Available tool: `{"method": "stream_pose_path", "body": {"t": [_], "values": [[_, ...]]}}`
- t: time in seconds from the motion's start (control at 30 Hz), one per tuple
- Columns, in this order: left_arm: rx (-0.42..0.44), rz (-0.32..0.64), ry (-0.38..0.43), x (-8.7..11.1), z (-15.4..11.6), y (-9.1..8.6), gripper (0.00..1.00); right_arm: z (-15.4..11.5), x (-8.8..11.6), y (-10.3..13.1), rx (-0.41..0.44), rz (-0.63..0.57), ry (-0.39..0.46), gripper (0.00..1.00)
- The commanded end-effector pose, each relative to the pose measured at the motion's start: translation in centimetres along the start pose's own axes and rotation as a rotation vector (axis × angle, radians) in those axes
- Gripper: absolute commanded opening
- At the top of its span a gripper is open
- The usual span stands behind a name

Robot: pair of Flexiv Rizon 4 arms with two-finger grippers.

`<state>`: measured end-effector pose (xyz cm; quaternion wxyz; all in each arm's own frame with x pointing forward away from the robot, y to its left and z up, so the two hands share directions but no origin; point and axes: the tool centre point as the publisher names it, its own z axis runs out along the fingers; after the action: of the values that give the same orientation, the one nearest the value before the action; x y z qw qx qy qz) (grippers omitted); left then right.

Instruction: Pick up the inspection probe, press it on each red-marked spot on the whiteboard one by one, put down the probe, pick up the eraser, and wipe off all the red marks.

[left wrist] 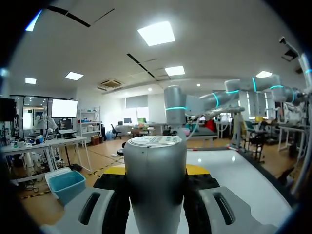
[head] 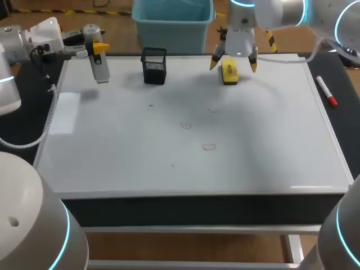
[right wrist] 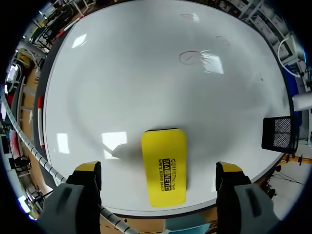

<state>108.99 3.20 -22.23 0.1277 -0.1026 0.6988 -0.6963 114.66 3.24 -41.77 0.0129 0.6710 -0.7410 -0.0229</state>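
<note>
eraser near whiteboard far edge

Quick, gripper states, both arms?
Left gripper: shut on the grey cylindrical metal inspection probe.
Right gripper: open, above the yellow rectangular whiteboard eraser, not gripping it.

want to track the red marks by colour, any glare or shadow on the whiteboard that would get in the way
Head view: a pale glare patch sits on the whiteboard at the view's left, clear of the faint red marks. Right wrist view: bright light reflections lie right beside one red mark, and a soft shadow falls beside the eraser.
</note>
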Motion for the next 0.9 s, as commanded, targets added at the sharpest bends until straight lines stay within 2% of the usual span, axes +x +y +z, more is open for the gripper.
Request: {"method": "stream_pose_path", "body": {"t": [0.03, 0.37, 0.4, 0.47, 0.5, 0.63, 0.67, 0.7, 0.9], "values": [[0.001, 0.001, 0.001, -0.07, 0.03, -0.03, 0.0, 0.27, -0.4, -0.67, -0.012, -0.004, 0.016, 1.0], [0.001, 0.001, 0.001, -0.07, 0.03, -0.03, 0.0, 0.86, -0.77, -0.89, -0.02, -0.008, 0.023, 0.99], [0.001, 0.001, 0.001, -0.07, 0.03, -0.03, 0.0, 0.87, -0.78, -0.89, -0.02, -0.007, 0.023, 0.9], [0.001, 0.001, 0.001, -0.07, 0.03, -0.03, 0.0, 0.88, -0.77, -0.89, -0.02, -0.005, 0.023, 0.82], [0.001, 0.001, 0.001, -0.07, 0.03, -0.03, 0.0, 0.88, -0.75, -0.91, -0.02, -0.004, 0.023, 0.54], [0.001, 0.001, 0.001, -0.07, 0.03, -0.03, 0.0, 0.5, -0.59, -0.96, -0.013, 0.003, 0.022, 0.26], [0.001, 0.001, 0.001, -0.07, 0.03, -0.03, 0.0, 0.4, -0.54, -0.98, -0.012, 0.005, 0.02, 0.1], [0.001, 0.001, 0.001, -0.07, 0.03, -0.03, 0.0, 0.32, -0.48, -1.01, -0.011, 0.008, 0.018, 0.0], [0.001, 0.001, 0.001, -0.07, 0.03, -0.03, 0.0, -0.05, 0.02, -0.98, -0.008, 0.033, 0.009, 0.0]]}}
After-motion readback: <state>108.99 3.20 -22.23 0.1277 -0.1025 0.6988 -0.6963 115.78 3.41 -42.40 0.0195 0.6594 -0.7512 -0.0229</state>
